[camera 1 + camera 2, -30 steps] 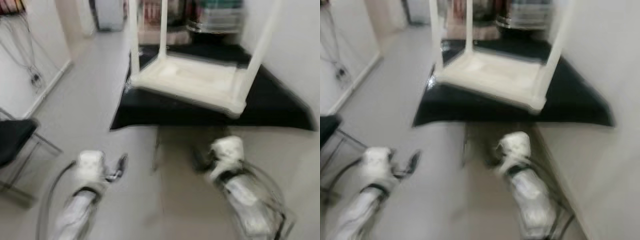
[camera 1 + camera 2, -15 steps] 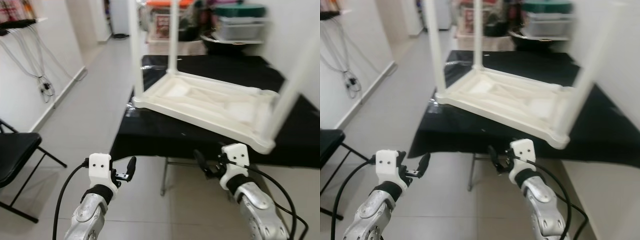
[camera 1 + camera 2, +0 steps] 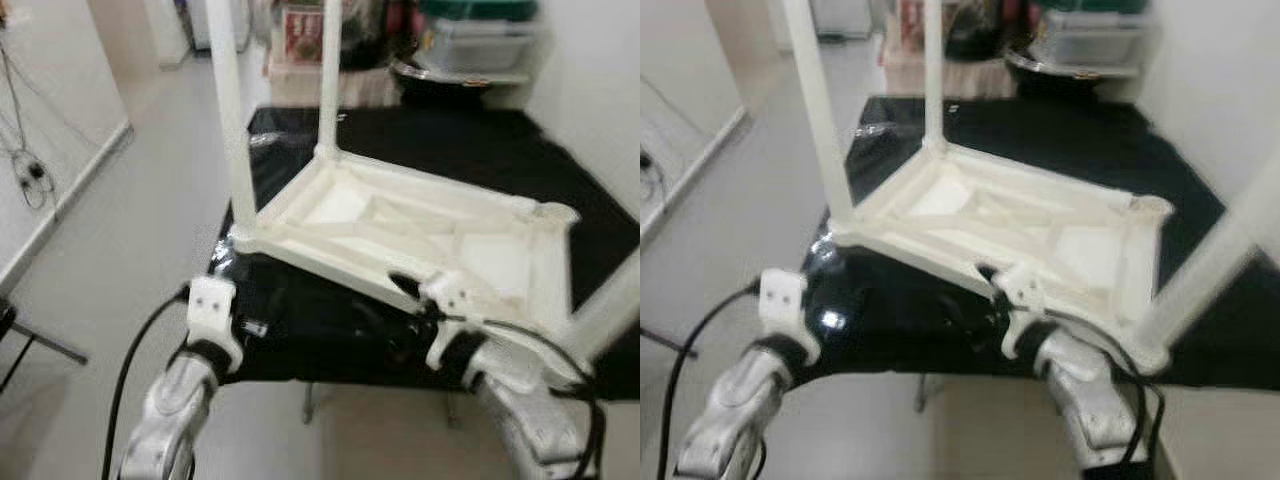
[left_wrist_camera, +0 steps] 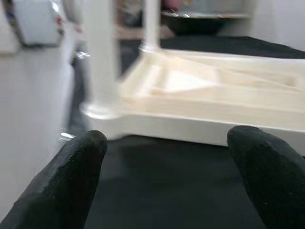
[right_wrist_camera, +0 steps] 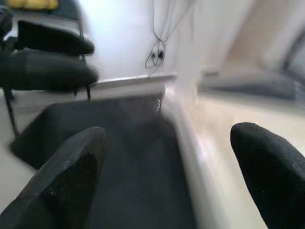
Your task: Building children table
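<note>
a white children's table (image 3: 400, 225) lies upside down on a black-covered worktop (image 3: 560, 170), its legs standing up and its long axis running from the left towards the near right. the robot faces its near long edge with both arms raised. the left gripper (image 4: 167, 162), fingers spread wide, sits low over the black cloth just short of the near left corner, where one leg (image 3: 228, 110) rises; the table rim lies straight ahead of its fingertips (image 4: 81, 152), apart from them. the right gripper (image 5: 167, 157), also spread wide, is up against the same rim further along, the edge running between its fingers (image 5: 81, 152) without a visible pinch. judged from this, the right arm is nearer to a hold, and the next move calls for moving it left along the rim, towards the left-hand leg
</note>
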{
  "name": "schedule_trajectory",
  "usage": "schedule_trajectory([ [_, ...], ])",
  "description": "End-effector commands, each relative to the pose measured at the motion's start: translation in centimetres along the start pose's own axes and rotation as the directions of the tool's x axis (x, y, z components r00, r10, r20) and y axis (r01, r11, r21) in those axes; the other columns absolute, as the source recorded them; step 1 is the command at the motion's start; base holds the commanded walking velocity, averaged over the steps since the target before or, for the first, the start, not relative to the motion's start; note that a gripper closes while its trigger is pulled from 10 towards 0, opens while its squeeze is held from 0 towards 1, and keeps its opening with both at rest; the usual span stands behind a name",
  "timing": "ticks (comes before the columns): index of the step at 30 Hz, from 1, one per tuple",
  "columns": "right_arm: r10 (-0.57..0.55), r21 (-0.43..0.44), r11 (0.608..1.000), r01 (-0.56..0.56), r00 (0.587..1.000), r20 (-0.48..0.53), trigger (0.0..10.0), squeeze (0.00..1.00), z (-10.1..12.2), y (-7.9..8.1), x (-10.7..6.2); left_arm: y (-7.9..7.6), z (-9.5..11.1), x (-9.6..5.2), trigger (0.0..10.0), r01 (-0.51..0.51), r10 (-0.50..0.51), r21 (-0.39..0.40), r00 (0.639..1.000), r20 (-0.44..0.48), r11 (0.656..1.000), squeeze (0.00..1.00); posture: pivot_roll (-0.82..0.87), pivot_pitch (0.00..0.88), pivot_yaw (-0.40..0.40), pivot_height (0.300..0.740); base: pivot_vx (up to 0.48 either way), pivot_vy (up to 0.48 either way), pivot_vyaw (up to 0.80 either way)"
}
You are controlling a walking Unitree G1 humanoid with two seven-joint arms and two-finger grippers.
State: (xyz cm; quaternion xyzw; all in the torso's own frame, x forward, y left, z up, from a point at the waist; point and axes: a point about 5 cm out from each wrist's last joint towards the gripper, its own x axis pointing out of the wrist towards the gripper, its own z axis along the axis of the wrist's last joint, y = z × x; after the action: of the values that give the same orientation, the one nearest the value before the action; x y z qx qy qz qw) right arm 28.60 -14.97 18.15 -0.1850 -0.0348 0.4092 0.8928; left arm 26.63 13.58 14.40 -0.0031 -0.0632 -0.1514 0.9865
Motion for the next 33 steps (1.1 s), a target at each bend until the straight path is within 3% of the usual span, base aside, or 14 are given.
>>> schedule_trajectory([
  [1, 0.096, -0.048, 0.994, -0.102, 0.987, -0.126, 10.0, 0.0, -0.8, 0.9, 0.3, -0.6, -1.1, -0.5, 10.0, 0.045, -0.043, 0.035, 0.997, -0.057, 0.998, 0.0, 0.05, 0.056, -0.025, 0.74, 0.0, 0.0, 0.0],
  [3, 0.105, -0.07, 0.99, -0.118, 0.979, -0.173, 10.0, 0.0, -0.6, 0.4, 0.2, -0.9, -1.3, -0.6, 10.0, 0.065, -0.062, 0.048, 0.996, -0.065, 0.997, 0.0, 0.05, 0.056, -0.025, 0.74, 0.0, 0.0, 0.0],
  [5, 0.065, -0.104, 0.99, -0.093, 0.967, -0.247, 10.0, 0.0, -0.2, -1.2, 0.2, -1.3, -1.4, -0.7, 10.0, 0.092, -0.087, 0.061, 0.993, -0.074, 0.994, 0.0, 0.05, 0.06, -0.031, 0.74, 0.0, 0.0, 0.0],
  [8, 0.035, -0.109, 0.992, -0.068, 0.961, -0.275, 10.0, 0.0, 0.3, -2.5, 0.2, -1.3, -1.4, -0.8, 10.0, 0.093, -0.089, 0.056, 0.993, -0.075, 0.994, 0.0, 0.06, 0.064, -0.037, 0.74, 0.0, 0.0, 0.0],
  [15, 0.057, -0.064, 0.995, -0.082, 0.945, -0.322, 10.0, 0.0, 0.5, -2.7, 0.3, -1.3, -1.5, -1.0, 10.0, 0.09, -0.086, 0.051, 0.993, -0.081, 0.995, 0.0, 0.05, 0.071, -0.041, 0.74, 0.0, 0.0, 0.0],
  [18, 0.168, 0.152, 0.98, -0.13, 0.948, -0.27, 10.0, 0.0, 0.2, -0.2, 3.3, -1.9, -1.4, -1.2, 10.0, 0.138, -0.134, 0.05, 0.988, -0.075, 0.989, 0.0, 0.06, 0.08, -0.042, 0.74, 0.0, 0.0, 0.0],
  [19, 0.168, 0.152, 0.98, -0.13, 0.948, -0.27, 10.0, 0.0, 0.2, -0.2, 3.3, -1.9, -1.4, -1.2, 10.0, 0.138, -0.134, 0.05, 0.988, -0.075, 0.989, 0.0, 0.06, 0.08, -0.042, 0.74, 0.0, 0.0, 0.0],
  [20, 0.187, 0.196, 0.971, -0.138, 0.948, -0.258, 10.0, 0.0, 0.0, 0.5, 4.4, -1.7, -1.5, -1.4, 10.0, 0.126, -0.122, 0.048, 0.989, -0.08, 0.991, 0.0, 0.06, 0.08, -0.042, 0.74, 0.0, 0.0, 0.0],
  [23, 0.198, 0.212, 0.967, -0.141, 0.939, -0.282, 10.0, 0.0, -0.7, 1.2, 6.8, 0.5, -2.3, -2.2, 10.0, -0.066, 0.068, 0.019, 0.99, -0.122, 0.998, 0.0, 0.06, 0.093, -0.049, 0.74, 0.0, 0.0, 0.0],
  [26, 0.233, 0.228, 0.958, -0.175, 0.937, -0.261, 10.0, 0.0, -0.4, 1.8, 8.3, 3.9, -2.8, -3.9, 10.0, -0.268, 0.281, 0.103, 0.946, -0.159, 0.958, 0.0, 0.1, 0.129, -0.068, 0.74, 0.0, 0.0, 0.0],
  [27, 0.233, 0.228, 0.958, -0.175, 0.937, -0.261, 10.0, 0.0, -0.4, 1.8, 8.3, 3.9, -2.8, -3.9, 10.0, -0.268, 0.281, 0.103, 0.946, -0.159, 0.958, 0.0, 0.1, 0.129, -0.068, 0.74, 0.0, 0.0, 0.0],
  [29, 0.273, 0.228, 0.948, -0.221, 0.933, -0.233, 10.0, 0.0, 0.2, 2.4, 9.2, 6.5, -2.8, -5.7, 10.0, -0.403, 0.421, 0.134, 0.891, -0.171, 0.906, 0.0, 0.12, 0.153, -0.075, 0.74, 0.0, 0.0, 0.0],
  [30, 0.273, 0.228, 0.948, -0.221, 0.933, -0.233, 10.0, 0.0, 0.2, 2.4, 9.2, 6.5, -2.8, -5.7, 10.0, -0.403, 0.421, 0.134, 0.891, -0.171, 0.906, 0.0, 0.12, 0.153, -0.075, 0.74, 0.0, 0.0, 0.0],
  [33, 0.312, 0.197, 0.943, -0.268, 0.919, -0.243, 10.0, 0.0, 0.3, 3.0, 9.9, 8.4, -2.8, -7.8, 10.0, -0.499, 0.523, 0.16, 0.832, -0.184, 0.852, 0.0, 0.13, 0.175, -0.082, 0.74, 0.0, 0.0, 0.0],
])
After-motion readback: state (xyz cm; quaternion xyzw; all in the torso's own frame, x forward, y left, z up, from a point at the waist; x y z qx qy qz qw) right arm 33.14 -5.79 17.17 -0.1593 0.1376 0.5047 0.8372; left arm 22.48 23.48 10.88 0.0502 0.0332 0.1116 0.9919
